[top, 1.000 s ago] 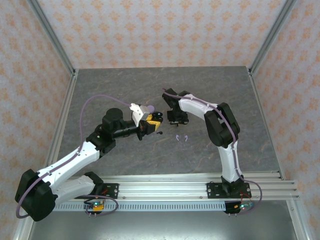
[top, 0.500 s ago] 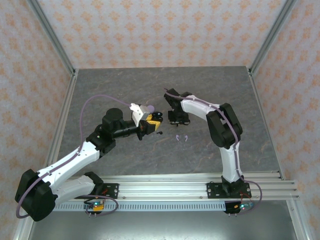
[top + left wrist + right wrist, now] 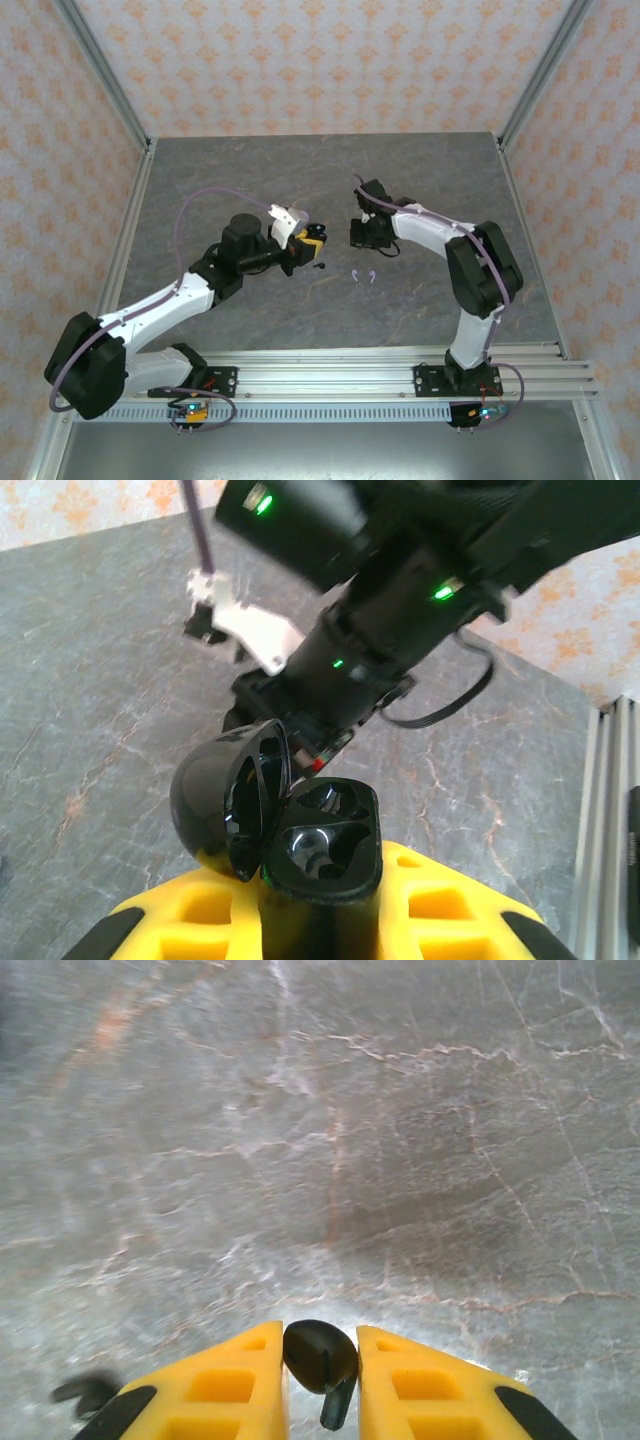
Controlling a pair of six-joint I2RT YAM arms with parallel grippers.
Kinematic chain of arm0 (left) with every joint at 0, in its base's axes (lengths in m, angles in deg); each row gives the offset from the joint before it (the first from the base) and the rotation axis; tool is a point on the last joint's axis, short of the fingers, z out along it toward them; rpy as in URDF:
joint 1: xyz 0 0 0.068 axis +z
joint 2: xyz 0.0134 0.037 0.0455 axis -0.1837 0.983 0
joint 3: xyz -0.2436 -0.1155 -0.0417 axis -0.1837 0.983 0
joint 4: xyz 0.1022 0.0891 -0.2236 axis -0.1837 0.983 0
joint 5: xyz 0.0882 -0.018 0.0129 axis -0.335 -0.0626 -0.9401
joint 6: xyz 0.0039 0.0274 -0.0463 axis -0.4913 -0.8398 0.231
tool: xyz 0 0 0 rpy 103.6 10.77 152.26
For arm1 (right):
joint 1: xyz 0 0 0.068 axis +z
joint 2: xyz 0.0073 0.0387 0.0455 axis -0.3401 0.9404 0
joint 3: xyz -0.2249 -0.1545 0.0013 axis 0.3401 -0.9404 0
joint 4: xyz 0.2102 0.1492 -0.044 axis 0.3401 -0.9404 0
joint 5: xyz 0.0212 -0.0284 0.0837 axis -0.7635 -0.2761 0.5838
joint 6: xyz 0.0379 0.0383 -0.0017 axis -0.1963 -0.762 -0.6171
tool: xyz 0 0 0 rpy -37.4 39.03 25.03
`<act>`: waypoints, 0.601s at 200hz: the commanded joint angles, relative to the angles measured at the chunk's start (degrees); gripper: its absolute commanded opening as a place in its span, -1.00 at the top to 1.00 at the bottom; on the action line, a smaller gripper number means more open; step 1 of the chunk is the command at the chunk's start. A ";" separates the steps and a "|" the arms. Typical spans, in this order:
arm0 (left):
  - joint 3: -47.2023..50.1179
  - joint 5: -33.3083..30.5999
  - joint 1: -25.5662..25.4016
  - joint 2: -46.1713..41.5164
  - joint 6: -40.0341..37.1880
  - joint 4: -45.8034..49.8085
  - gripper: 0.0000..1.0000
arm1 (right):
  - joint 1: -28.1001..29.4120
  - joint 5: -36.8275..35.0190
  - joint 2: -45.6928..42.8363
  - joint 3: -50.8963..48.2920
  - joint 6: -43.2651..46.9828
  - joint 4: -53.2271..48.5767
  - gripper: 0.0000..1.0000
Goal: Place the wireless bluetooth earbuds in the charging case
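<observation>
Yellow right fingers [image 3: 230, 1388] down, pinching earbud [image 3: 320, 1358] (black)

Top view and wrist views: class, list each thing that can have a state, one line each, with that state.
Case: lid open, both sockets empty, held by left tool.
Black earbud: pinched in right tool.
Lavender earbuds: loose on table.

Top camera looking down from behind the arm bases [image 3: 445, 378] at whole worktop [image 3: 250, 170], left wrist camera facing right arm [image 3: 400, 600] close-up, right wrist camera pointing down at same worktop, near
</observation>
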 commanded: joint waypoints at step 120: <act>-1.37 -2.57 -0.27 11.11 2.01 -8.14 0.76 | 0.41 7.82 -22.23 -9.42 1.10 10.40 0.57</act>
